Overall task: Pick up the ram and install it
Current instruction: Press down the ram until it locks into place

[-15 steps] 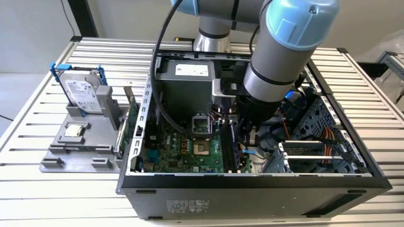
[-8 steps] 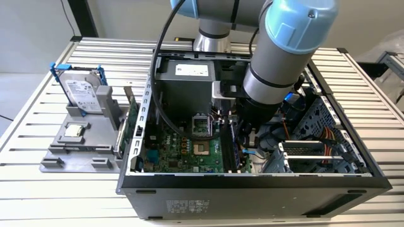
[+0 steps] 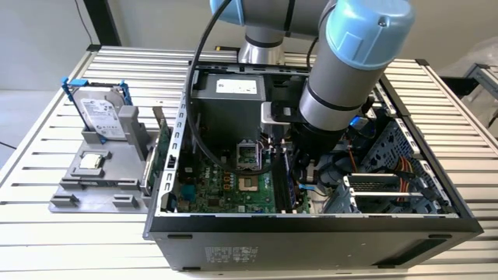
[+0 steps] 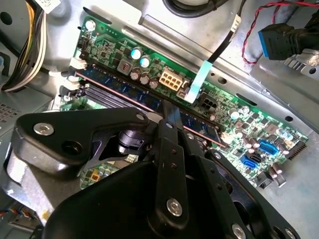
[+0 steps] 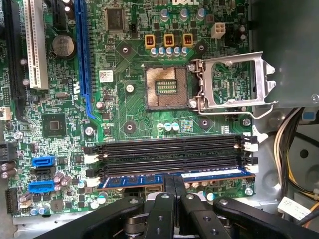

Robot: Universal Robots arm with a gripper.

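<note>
Directly under the gripper [image 5: 174, 191], the ram [image 5: 149, 179] sits in the outermost memory slot, the black fingers [image 5: 164, 209] closed against its upper edge; three neighbouring slots [image 5: 169, 149] beyond are unfilled.

Arm [image 3: 342, 76] reaches steeply down from above, grey tube with a blue joint cap at the elbow, black wrist section below it. A black cable loops along its side. Gripper [image 5: 174, 186] points straight down, seen in both wrist views. Its black fingers [image 5: 169, 209] stand close together, pinched on a thin blue board.
</note>
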